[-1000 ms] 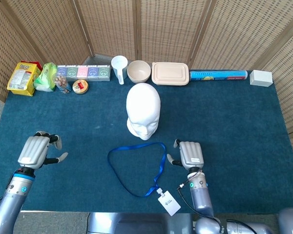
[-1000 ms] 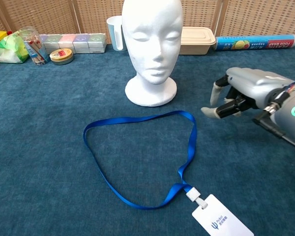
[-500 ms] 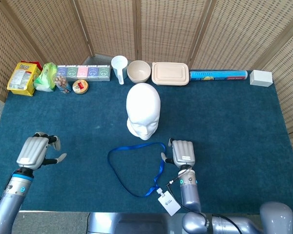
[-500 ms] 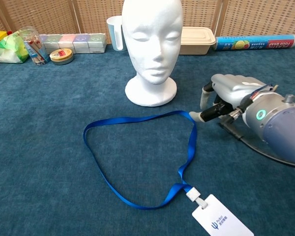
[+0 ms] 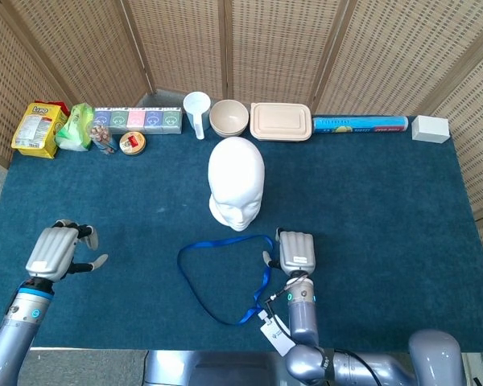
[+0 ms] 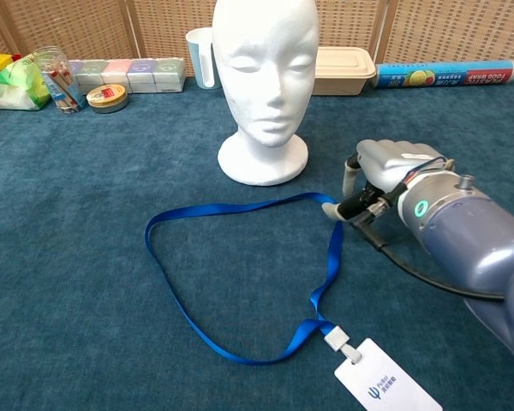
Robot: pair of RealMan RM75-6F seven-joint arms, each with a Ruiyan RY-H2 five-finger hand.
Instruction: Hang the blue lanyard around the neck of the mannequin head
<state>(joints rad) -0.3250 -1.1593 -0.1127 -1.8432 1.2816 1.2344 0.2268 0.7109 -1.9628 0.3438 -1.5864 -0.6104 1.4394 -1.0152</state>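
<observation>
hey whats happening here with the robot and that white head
A two-armed robot is working on a blue lanyard that lies in a loop on the blue cloth in front of a white mannequin head. Its right hand is at the loop's right corner, a fingertip touching or almost touching the strap, nothing lifted yet. The left hand hangs off to the side, holding nothing. The badge lies flat near the front edge.

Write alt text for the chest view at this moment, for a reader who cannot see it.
The robot's right hand reaches in from the right, its fingertips at the far right corner of a blue lanyard lying looped on the blue cloth. A white mannequin head stands upright just behind the loop, and the lanyard's white badge lies nearest the camera.
</observation>
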